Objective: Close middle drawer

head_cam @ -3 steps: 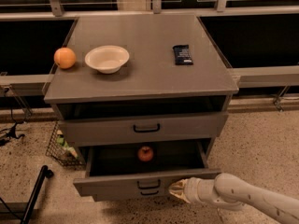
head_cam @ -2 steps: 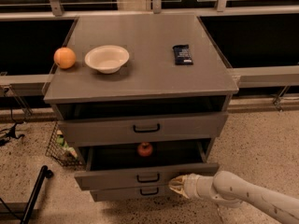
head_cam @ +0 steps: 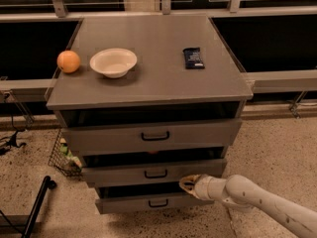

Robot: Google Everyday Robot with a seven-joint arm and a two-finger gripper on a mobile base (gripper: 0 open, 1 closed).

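The grey cabinet [head_cam: 148, 68] has three drawers. The middle drawer [head_cam: 124, 174], with a plain front and a small black bar handle [head_cam: 155, 173], sticks out only slightly past the cabinet face. My gripper [head_cam: 187, 185] is at the end of the white arm [head_cam: 257, 197] coming from the lower right. It touches the right part of the middle drawer's front, just below its lower edge. A hint of something red [head_cam: 153, 152] shows in the gap above the drawer.
An orange [head_cam: 68, 61], a white bowl [head_cam: 113, 62] and a dark snack bar [head_cam: 193, 58] sit on the cabinet top. The top drawer [head_cam: 148, 135] and lowest drawer [head_cam: 143, 203] are each slightly out. A wire basket [head_cam: 63, 155] stands left of the cabinet, and a black pole [head_cam: 37, 205] leans at lower left.
The middle drawer has slid in from wide open to nearly shut, hiding the red fruit inside. My gripper moved inward with the drawer front.
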